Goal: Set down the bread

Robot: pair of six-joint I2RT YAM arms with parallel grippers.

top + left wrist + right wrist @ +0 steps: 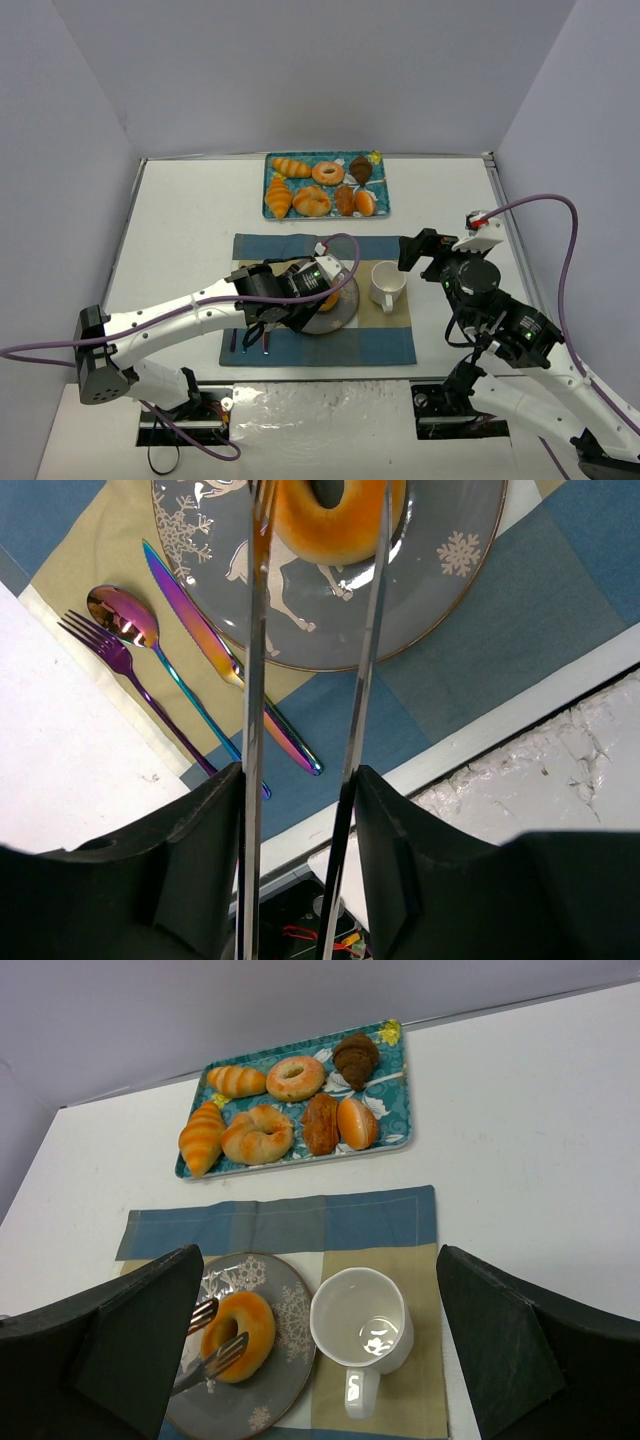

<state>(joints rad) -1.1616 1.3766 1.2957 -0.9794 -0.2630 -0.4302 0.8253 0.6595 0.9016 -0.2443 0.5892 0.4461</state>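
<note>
My left pincer stands narrow, its blades flanking the bread on the plate, mid-table. I cannot tell if it pinches. A sticking blade could drag the bread left, towards the knife.

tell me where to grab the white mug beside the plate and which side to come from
Take the mug by its handle, coming from the near side. It stands upright on the placemat, and the handle sticks out toward the arms, apart from the plate on its left. A pinch across the loop looks likeliest to hold.
</note>
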